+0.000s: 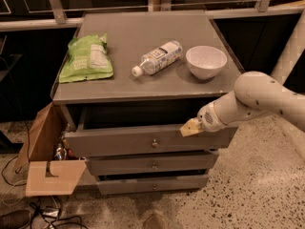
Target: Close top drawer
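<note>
The top drawer (124, 141) is a wide grey drawer standing pulled out a little from the cabinet, its dark inside showing behind the front panel. A small round metal knob (154, 143) sits at the panel's centre. My gripper (191, 128), with tan fingertips on a white arm, is at the drawer front's upper right edge, right of the knob and touching or almost touching the panel.
On the cabinet top (143, 85) lie a green snack bag (86, 58), a plastic bottle (157, 57) on its side and a white bowl (206, 61). Two slimmer drawers (152, 166) sit below. A brown cardboard box (45, 159) and cables are on the floor at left.
</note>
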`<state>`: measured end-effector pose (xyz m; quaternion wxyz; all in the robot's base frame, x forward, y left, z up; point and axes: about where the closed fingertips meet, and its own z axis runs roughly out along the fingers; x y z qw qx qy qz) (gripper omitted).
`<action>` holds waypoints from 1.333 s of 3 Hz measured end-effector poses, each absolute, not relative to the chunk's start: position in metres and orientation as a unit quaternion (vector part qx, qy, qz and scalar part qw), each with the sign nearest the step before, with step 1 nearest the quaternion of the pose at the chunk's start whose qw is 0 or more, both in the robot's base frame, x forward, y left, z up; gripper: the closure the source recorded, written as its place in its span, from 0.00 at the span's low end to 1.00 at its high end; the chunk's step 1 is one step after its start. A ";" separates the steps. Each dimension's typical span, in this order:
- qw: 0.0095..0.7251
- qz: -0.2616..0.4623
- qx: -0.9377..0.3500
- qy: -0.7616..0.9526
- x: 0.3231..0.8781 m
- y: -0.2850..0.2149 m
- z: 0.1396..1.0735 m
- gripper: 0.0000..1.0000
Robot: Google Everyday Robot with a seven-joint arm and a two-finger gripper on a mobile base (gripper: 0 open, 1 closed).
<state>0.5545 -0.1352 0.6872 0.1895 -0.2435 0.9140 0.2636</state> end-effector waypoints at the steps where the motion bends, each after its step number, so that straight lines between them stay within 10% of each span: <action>1: 0.187 0.265 -0.235 0.916 0.549 -0.139 0.688 1.00; 4: 0.122 0.256 -0.109 0.953 0.469 -0.179 0.639 1.00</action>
